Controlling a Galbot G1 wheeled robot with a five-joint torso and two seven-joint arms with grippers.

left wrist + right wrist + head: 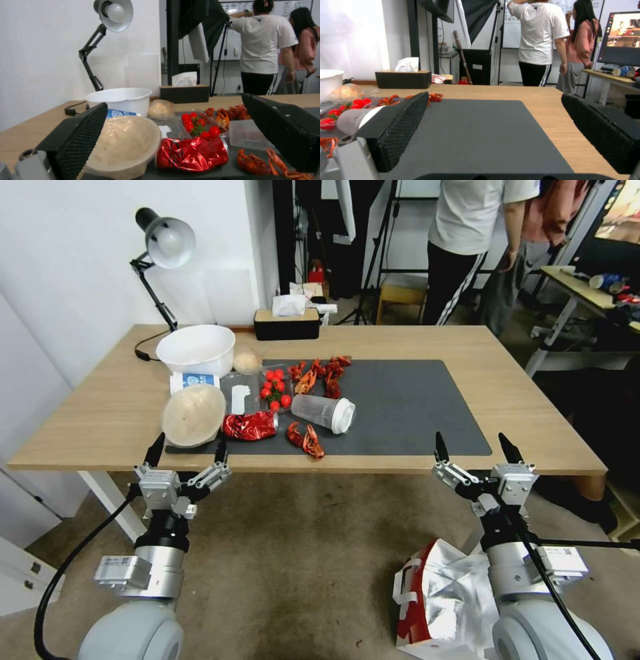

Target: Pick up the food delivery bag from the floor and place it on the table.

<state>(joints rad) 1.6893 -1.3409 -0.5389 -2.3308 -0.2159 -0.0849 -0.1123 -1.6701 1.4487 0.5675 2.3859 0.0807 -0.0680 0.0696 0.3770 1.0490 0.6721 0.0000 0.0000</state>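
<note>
Food delivery bag (pixel 443 600) on the floor (pixel 300 567) beside the right gripper (pixel 477 449), left gripper (pixel 187 447) likewise at the surface (pixel 520 400) edge, both fingers spread wide, empty.

Food delivery bag (pixel 437 600) partly behind the right arm, cropped by the bottom edge.

A studio-like lab or office room is showing here; black light stands with a dark softbox (pixel 200 25) are rising behind the long light wood surface (pixel 520 400); a glowing computer monitor (pixel 620 37) is sitting on a side desk; a written-on whiteboard (pixel 266 7) is hanging on the far wall; a grey desk lamp (pixel 163 243) is leaning over the surface.
</note>
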